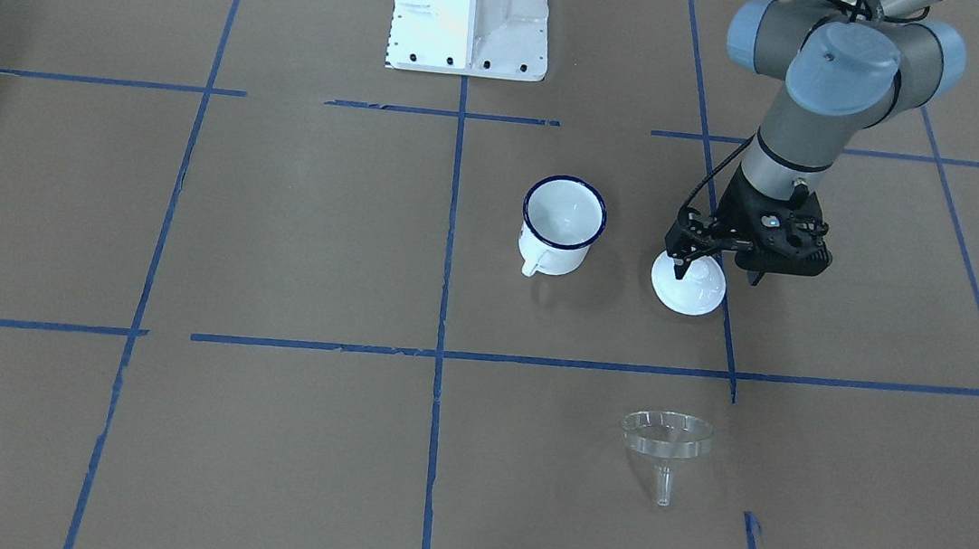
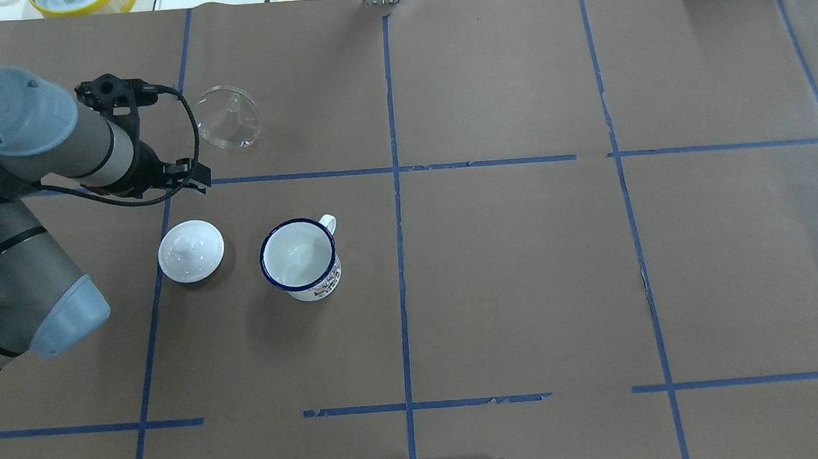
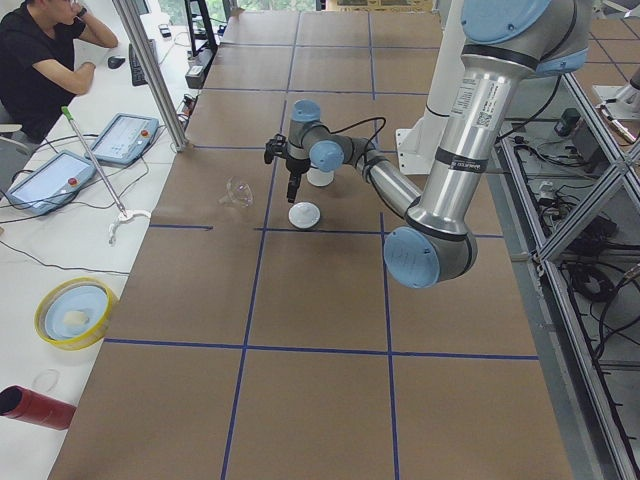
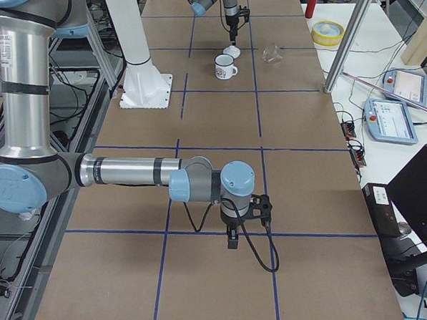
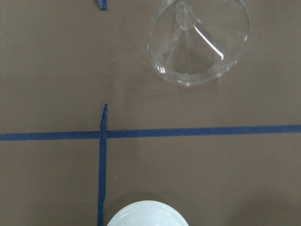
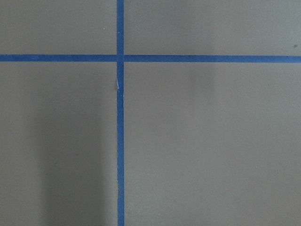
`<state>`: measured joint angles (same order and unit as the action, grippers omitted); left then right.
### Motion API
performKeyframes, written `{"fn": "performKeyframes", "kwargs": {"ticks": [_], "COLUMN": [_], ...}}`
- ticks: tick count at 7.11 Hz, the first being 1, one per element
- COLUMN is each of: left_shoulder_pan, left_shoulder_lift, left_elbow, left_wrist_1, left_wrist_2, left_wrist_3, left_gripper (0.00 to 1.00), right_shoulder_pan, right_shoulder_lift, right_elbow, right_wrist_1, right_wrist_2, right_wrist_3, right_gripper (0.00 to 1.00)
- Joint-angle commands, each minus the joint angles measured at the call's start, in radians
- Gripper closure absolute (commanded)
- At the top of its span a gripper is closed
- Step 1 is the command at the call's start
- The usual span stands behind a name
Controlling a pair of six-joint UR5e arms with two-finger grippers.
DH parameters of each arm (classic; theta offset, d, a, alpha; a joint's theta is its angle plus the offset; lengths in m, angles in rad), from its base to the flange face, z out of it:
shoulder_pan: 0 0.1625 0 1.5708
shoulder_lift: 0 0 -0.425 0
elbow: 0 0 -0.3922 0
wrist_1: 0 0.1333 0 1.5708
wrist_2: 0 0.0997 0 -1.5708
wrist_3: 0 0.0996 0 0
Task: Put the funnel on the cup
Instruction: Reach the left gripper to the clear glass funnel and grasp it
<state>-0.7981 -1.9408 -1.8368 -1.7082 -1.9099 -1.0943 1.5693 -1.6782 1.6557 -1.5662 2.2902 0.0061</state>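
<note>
The clear funnel (image 1: 666,439) lies tilted on the brown table, its spout pointing away from the robot; it also shows in the overhead view (image 2: 228,117) and the left wrist view (image 5: 199,42). The white mug with the blue rim (image 1: 560,227) stands upright and uncovered (image 2: 301,258). My left gripper (image 1: 717,276) hangs open and empty well above the table, between the funnel and a white domed lid (image 1: 688,288). My right gripper (image 4: 232,238) hovers far off over bare table; it is open.
The white domed lid (image 2: 191,250) lies on the table beside the mug, on the left arm's side. The robot's white base (image 1: 471,13) stands at the table's back edge. Blue tape lines cross the table. An operator (image 3: 40,60) sits past the left end.
</note>
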Motion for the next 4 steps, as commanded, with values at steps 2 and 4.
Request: {"fn": "performKeyframes", "kwargs": {"ticks": [2, 4], "left_shoulder_pan": [-0.01, -0.006], "left_shoulder_lift": [-0.029, -0.05], "left_elbow": [0.098, 0.265], "left_wrist_1": [-0.242, -0.553], "left_wrist_2": [0.029, 0.202], "left_wrist_3": [-0.519, -0.822], "left_gripper": [0.0, 0.0], "right_shoulder_pan": [0.0, 0.0], "right_shoulder_lift": [0.0, 0.0], "right_elbow": [-0.001, 0.001], "right_wrist_1": [0.0, 0.0], "right_wrist_2": [0.0, 0.0], "right_wrist_3": [0.0, 0.0], "right_gripper": [0.0, 0.0]}}
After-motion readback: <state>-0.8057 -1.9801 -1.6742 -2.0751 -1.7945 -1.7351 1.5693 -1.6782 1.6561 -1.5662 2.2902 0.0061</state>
